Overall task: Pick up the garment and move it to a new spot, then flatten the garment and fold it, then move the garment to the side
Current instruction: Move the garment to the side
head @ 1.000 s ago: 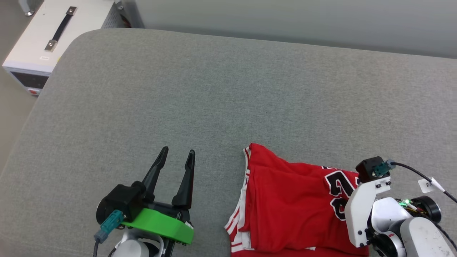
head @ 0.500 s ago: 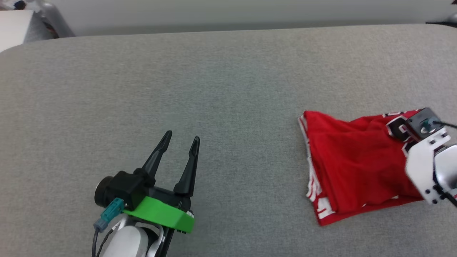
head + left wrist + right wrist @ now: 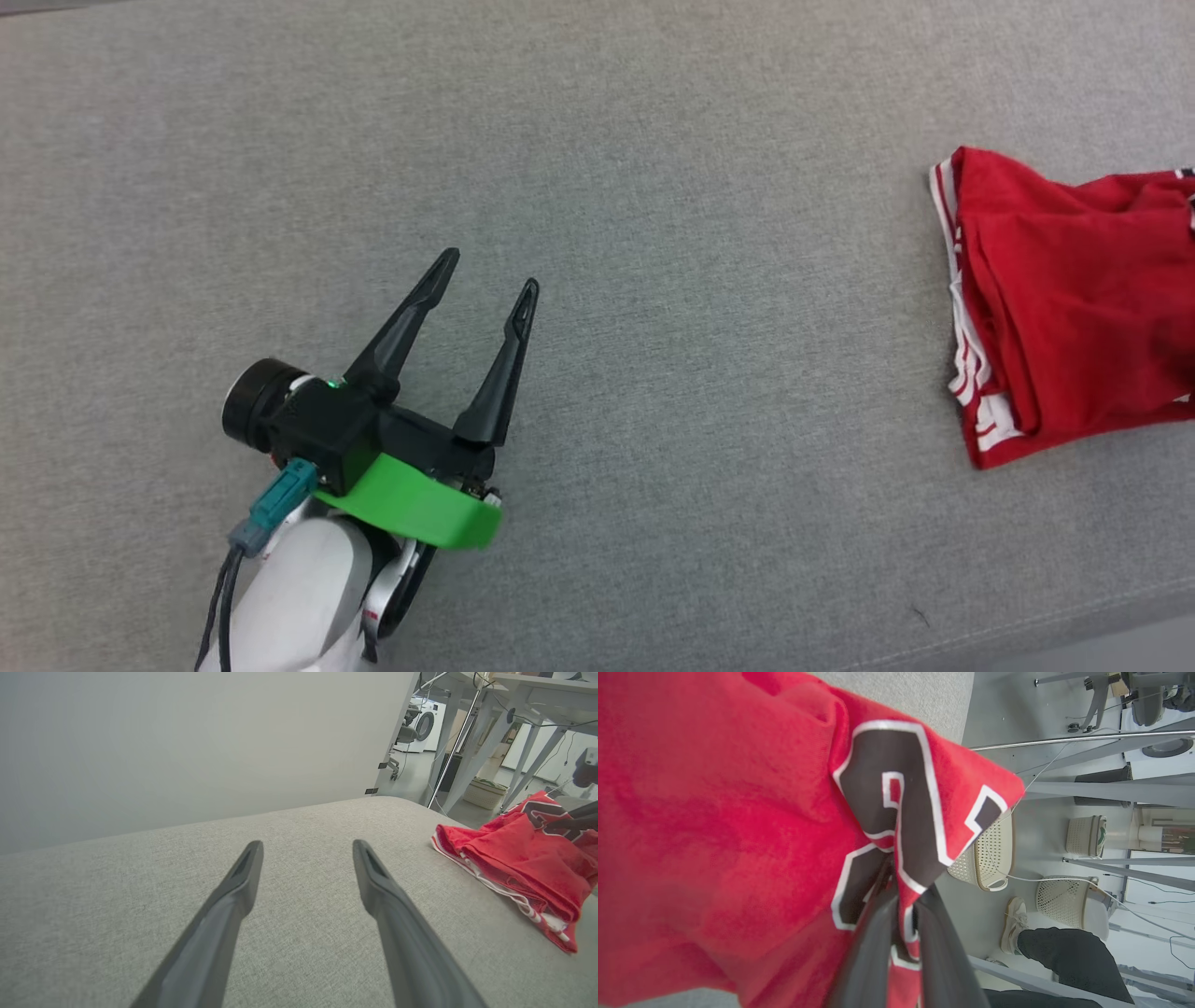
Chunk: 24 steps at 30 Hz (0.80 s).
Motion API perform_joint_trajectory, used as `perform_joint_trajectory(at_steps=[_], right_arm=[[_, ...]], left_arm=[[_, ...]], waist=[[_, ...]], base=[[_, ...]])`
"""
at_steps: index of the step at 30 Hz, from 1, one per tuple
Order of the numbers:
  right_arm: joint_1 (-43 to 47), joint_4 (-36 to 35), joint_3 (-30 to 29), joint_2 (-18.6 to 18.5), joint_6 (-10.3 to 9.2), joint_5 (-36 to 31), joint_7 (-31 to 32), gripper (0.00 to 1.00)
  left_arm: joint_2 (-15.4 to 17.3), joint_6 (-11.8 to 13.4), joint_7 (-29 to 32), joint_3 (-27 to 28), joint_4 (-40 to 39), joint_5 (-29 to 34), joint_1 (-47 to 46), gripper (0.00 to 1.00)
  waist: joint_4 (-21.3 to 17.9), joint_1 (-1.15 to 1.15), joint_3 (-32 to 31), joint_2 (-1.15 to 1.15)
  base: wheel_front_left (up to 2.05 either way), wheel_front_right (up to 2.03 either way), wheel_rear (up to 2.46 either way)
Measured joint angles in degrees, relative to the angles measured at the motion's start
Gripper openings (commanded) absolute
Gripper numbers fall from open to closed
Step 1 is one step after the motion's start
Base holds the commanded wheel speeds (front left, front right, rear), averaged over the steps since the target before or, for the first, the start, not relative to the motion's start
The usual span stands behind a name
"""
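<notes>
Got the garment (image 3: 1074, 308) over at the far right of the head view, folded into a lumpy red bundle with striped red-and-white trim (image 3: 988, 431) down its left edge, lying on the grey fabric table (image 3: 653, 187). Can see its far end raised off the table in the left wrist view, pulled up into a peak. Easy to see why from the right wrist view: right gripper (image 3: 903, 891) with jaws pressed together on a fold of the cloth, pinching right through the black white-outlined lettering (image 3: 901, 788), tips buried in red fabric. Found the left gripper (image 3: 490, 269) well apart from the garment, lower left of the head view, jaws spread wide with nothing between them, over bare grey fabric and pointing up and a bit to the right. Behind the table, spotted a plain pale wall panel (image 3: 187, 742) and, further back, a washing machine (image 3: 423, 725). Past the jersey in the right wrist view, also noticed a couple of cream woven baskets (image 3: 985, 854) on the floor (image 3: 994, 709), plus somebody's dark trouser leg (image 3: 1064, 956) with a pale shoe (image 3: 1014, 924).
</notes>
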Motion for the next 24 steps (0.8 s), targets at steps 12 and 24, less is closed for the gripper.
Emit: perform_joint_trajectory(at_steps=[12, 24], right_arm=[[-6.7, 14.5, -6.4, 0.8, 0.00, -3.8, -10.8, 0.00], [-10.1, 23.0, -12.9, 3.8, 0.00, -9.3, -16.9, 1.00]], left_arm=[[1.8, 0.0, 0.0, -0.5, -1.7, 0.3, -1.6, 1.00], [1.7, 0.0, 0.0, -0.4, -1.7, 0.3, -2.2, 1.00]], waist=[[-4.4, 0.00, 7.2, 0.00], [-1.9, 0.00, 9.1, 0.00]], base=[[0.00, 0.00, 0.00], [0.00, 0.00, 0.00]])
